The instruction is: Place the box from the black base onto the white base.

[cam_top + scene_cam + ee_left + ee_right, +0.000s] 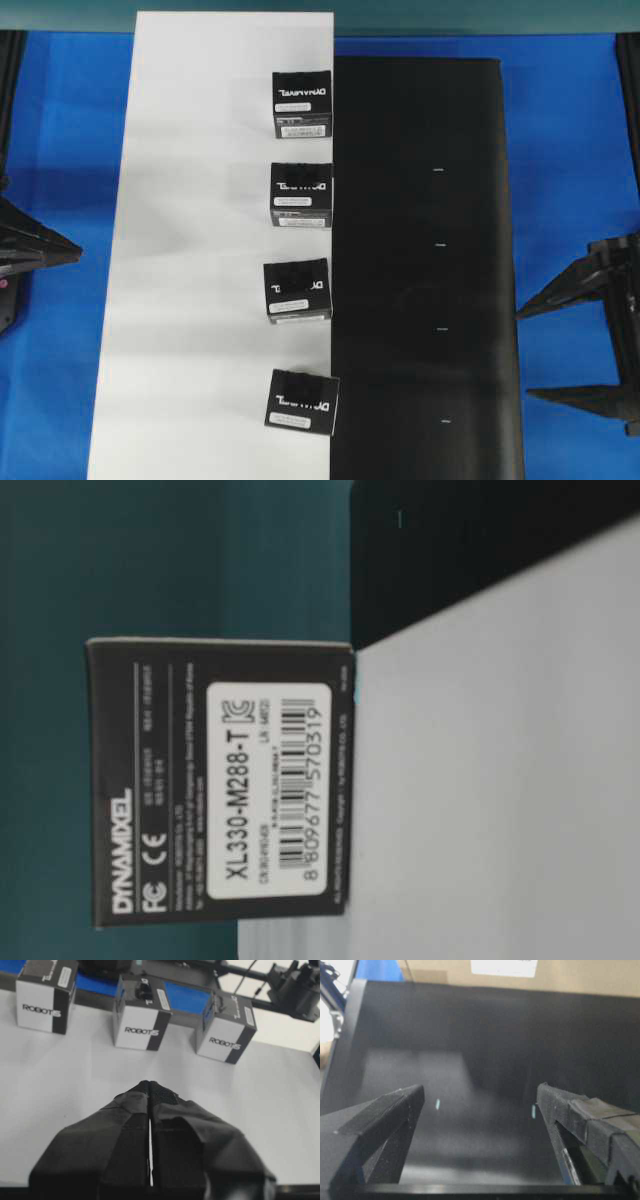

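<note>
Two sheets lay side by side on surface (570, 150), long edges touching: white base (190, 250) on left, black base (420, 260) on right in overhead view. Four boxes stood in single column on white base, along its right edge, just beside seam: farthest box (302, 104), second box (301, 195), third box (297, 291), nearest box (301, 401). Left hand (30, 250) sat off white base's left side; right hand (585, 340) off black base's right side.
</note>
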Available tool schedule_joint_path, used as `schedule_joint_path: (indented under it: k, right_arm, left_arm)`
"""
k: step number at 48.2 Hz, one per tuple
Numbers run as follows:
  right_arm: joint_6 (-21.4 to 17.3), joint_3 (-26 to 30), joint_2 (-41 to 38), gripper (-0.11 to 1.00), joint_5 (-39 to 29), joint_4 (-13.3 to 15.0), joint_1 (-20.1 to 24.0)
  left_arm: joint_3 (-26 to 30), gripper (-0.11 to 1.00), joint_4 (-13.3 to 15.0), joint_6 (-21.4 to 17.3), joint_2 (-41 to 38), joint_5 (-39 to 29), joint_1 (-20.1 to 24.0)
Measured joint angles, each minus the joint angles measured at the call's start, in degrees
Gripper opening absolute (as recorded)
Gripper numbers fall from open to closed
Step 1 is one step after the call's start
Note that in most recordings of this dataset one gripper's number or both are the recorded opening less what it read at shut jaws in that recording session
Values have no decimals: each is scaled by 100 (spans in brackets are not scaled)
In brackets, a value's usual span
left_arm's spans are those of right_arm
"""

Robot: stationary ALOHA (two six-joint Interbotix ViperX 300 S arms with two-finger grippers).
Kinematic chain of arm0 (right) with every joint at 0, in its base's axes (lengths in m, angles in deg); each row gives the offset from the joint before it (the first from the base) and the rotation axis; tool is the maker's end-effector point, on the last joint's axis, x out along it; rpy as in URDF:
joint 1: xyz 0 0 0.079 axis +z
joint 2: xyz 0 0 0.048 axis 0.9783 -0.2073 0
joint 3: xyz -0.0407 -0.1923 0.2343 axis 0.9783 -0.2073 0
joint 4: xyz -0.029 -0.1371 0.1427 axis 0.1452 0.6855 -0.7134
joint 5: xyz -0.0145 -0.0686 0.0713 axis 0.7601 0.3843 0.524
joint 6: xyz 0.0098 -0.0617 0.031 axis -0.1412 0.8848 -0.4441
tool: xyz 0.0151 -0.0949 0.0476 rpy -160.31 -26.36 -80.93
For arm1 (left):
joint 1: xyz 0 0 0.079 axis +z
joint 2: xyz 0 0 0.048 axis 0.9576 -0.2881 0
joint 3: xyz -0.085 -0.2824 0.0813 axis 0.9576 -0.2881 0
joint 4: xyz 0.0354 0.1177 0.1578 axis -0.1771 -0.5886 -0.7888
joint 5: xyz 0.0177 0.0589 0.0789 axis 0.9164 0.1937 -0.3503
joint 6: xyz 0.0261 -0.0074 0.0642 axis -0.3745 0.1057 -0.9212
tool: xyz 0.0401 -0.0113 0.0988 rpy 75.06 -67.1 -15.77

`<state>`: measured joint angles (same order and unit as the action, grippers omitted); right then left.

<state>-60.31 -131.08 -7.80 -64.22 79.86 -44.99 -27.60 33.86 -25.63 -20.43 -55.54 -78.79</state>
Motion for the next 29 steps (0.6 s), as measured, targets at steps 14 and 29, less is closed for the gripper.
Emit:
schedule_joint_path:
  k: [14, 29]
  right_arm:
    - [0, -211, 396, 98, -97, 0, 9]
    - [0, -369, 571, 98, -141, 0, -9]
  left_arm:
    - [0, -3, 0, -9, 0, 0, 0]
    - [0, -3, 0, 0, 0, 0, 0]
